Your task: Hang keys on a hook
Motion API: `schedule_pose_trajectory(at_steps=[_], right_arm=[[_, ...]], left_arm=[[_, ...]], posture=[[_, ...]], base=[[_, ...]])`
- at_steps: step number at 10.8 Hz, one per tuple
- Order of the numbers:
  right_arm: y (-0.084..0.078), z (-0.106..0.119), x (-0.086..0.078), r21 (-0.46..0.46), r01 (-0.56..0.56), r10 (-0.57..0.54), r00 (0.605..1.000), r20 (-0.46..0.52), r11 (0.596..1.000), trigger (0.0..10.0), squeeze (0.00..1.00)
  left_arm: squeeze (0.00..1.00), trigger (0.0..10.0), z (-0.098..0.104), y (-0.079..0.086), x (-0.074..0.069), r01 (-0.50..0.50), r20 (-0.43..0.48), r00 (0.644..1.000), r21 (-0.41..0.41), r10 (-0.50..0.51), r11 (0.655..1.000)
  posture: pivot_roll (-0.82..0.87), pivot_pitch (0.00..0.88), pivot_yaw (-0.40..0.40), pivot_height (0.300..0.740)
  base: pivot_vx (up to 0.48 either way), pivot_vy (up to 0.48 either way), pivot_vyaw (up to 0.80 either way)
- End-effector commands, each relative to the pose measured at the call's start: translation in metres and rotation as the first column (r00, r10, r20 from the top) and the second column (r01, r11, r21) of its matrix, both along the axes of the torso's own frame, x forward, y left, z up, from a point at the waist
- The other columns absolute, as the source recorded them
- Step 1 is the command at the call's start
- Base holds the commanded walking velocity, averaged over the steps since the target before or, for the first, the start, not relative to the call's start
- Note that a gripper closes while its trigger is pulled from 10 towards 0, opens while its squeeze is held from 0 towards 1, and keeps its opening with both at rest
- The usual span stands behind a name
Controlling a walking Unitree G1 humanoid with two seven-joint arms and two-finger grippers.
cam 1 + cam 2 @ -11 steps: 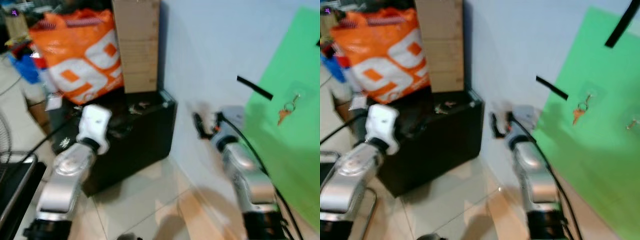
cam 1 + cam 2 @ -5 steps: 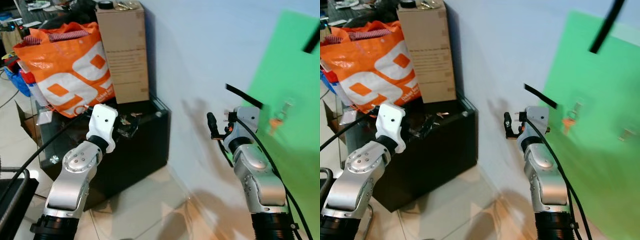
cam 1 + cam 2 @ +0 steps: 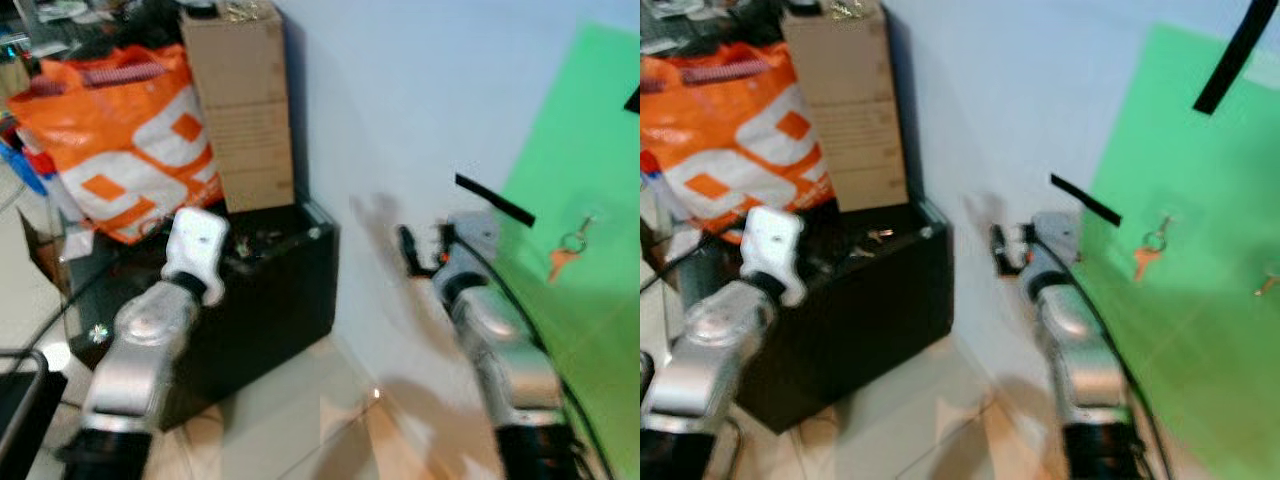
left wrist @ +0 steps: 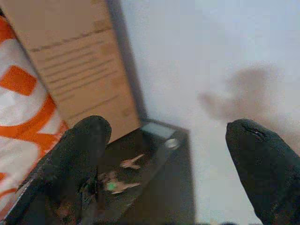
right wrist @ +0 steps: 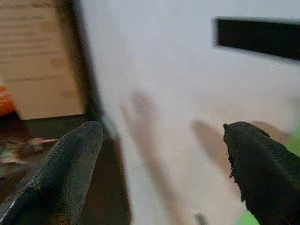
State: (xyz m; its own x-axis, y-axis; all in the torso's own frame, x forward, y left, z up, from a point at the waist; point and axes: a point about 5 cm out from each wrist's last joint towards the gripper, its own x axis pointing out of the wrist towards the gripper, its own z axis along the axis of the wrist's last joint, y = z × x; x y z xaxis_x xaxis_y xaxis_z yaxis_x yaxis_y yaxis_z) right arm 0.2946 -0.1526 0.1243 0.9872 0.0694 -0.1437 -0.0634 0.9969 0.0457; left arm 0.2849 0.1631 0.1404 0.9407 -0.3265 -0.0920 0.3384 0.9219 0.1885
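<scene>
Against the white wall [image 3: 400, 110], we are seeing the keys [image 3: 566, 250] hanging on the green sheet [image 3: 590, 180], both grippers [image 4: 168, 154] [image 5: 159, 159] spread empty; light, jingly metal, best pinched at the ring.

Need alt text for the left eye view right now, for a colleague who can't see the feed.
Blurred view: an orange key on a ring hangs on a green sheet taped to the white wall, beyond the raised right hand. On the other side, the left hand hovers over a black box holding a cardboard carton and orange bag.
</scene>
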Motion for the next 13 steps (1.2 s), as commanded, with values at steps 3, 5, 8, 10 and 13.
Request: schedule_pose_trajectory(at_steps=[3, 5, 8, 10, 13], right_arm=[[0.0144, 0.0049, 0.004, -0.003, -0.058, 0.058, 0.998, 0.021, 0.998, 10.0, 1.0], [0.0109, 0.0038, 0.0053, -0.005, -0.033, 0.033, 0.999, 0.018, 0.999, 10.0, 1.0], [0.0071, 0.0052, 0.0074, -0.021, -0.034, 0.034, 0.999, 0.021, 0.999, 10.0, 1.0], [0.0088, 0.0083, 0.0096, -0.034, -0.054, 0.054, 0.998, 0.028, 0.998, 10.0, 1.0], [0.0063, 0.0074, 0.0082, -0.03, -0.043, 0.044, 0.999, 0.027, 0.999, 10.0, 1.0]], left_arm=[[0.21, 10.0, 0.0045, 0.0092, 0.0027, -0.019, 0.019, 1.0, 0.021, 0.018, 1.0], [0.21, 10.0, 0.0053, 0.0087, 0.0048, -0.018, 0.022, 1.0, 0.022, 0.018, 1.0], [0.21, 10.0, 0.0055, 0.005, 0.0072, -0.021, 0.029, 0.999, 0.009, 0.021, 1.0], [0.21, 10.0, 0.0042, 0.0048, 0.0072, -0.024, 0.028, 0.999, 0.003, 0.024, 1.0], [0.22, 10.0, 0.0033, 0.0031, 0.0069, -0.017, 0.025, 1.0, 0.004, 0.017, 1.0]], posture=[[-0.02, 0.0, 0.017, 0.74], [-0.02, 0.0, 0.02, 0.74], [-0.03, 0.0, 0.008, 0.74], [-0.04, 0.0, 0.011, 0.74], [-0.04, 0.0, 0.016, 0.74]], base=[[0.298, 0.0, -0.14], [0.302, 0.0, 0.47], [0.309, 0.0, 0.59], [0.304, 0.0, 0.8], [0.306, 0.0, 0.8]])
